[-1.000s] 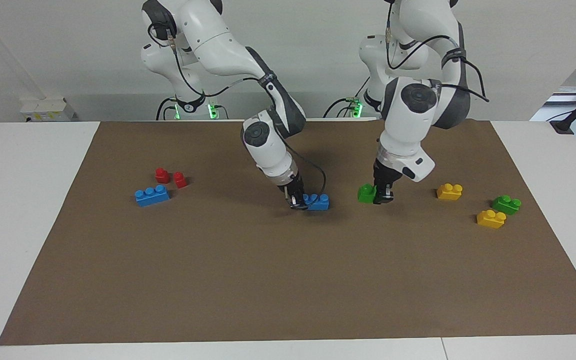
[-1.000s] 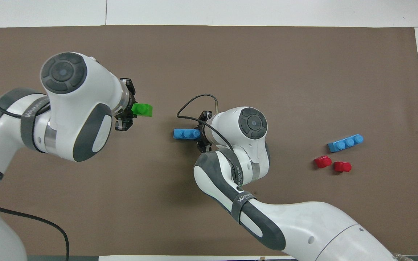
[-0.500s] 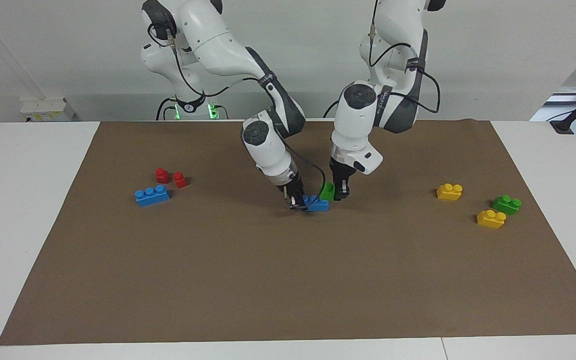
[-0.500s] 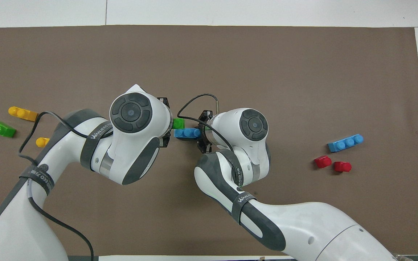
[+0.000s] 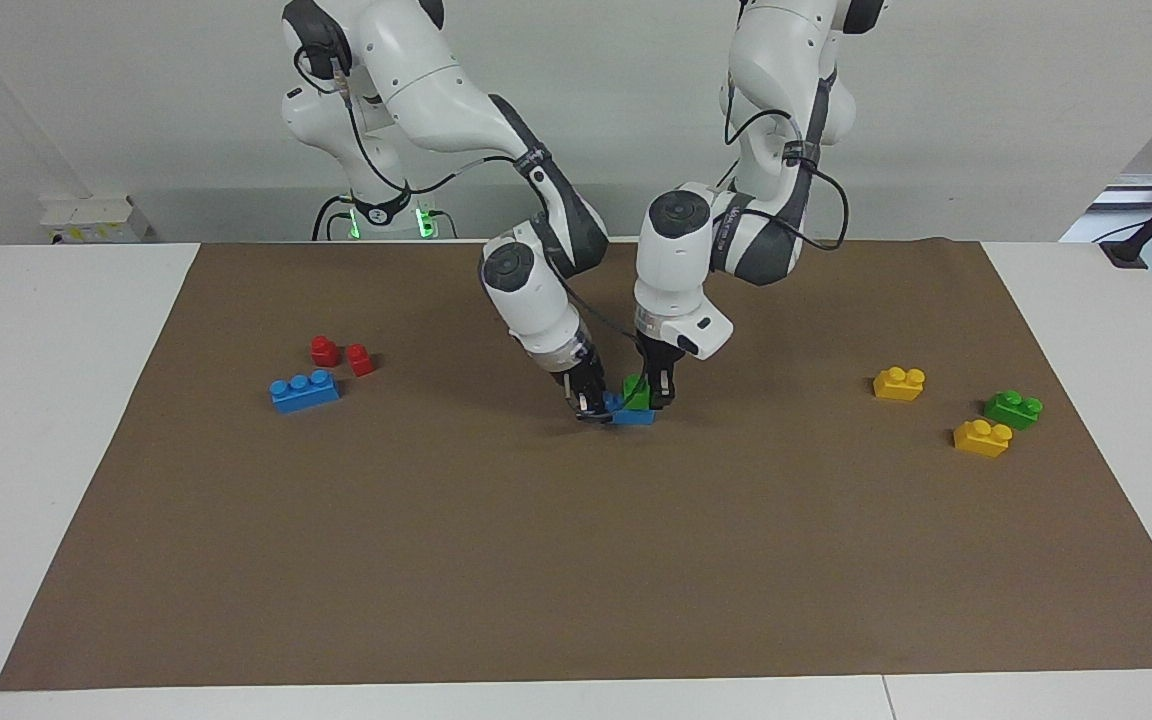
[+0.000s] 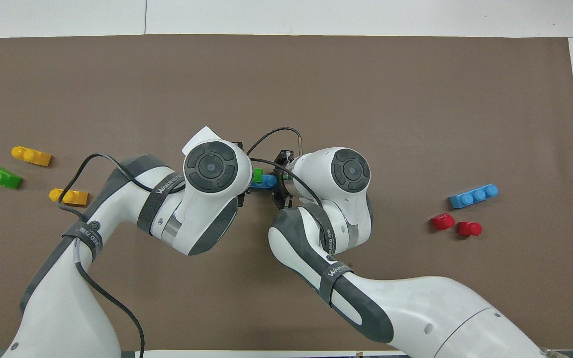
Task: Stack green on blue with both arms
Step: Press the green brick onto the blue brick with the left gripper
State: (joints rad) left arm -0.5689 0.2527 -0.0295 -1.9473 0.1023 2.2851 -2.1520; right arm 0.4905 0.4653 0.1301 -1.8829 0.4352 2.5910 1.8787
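Note:
A blue brick [image 5: 628, 414] lies on the brown mat [image 5: 576, 560] at mid table. My right gripper [image 5: 591, 408] is shut on the end of it toward the right arm. My left gripper [image 5: 658, 397] is shut on a green brick [image 5: 636, 391] and holds it on top of the blue brick's other end. In the overhead view only slivers of the green brick [image 6: 257, 175] and the blue brick [image 6: 268, 181] show between the two wrists. The left gripper's fingers are hidden there under its wrist.
A second blue brick [image 5: 304, 390] and two red pieces [image 5: 324, 350] lie toward the right arm's end. Two yellow bricks [image 5: 899, 383] [image 5: 982, 438] and a second green brick [image 5: 1012, 408] lie toward the left arm's end.
My left gripper has carried the green brick across from the left arm's side to the blue brick and onto its top. The right gripper has stayed on the blue brick.

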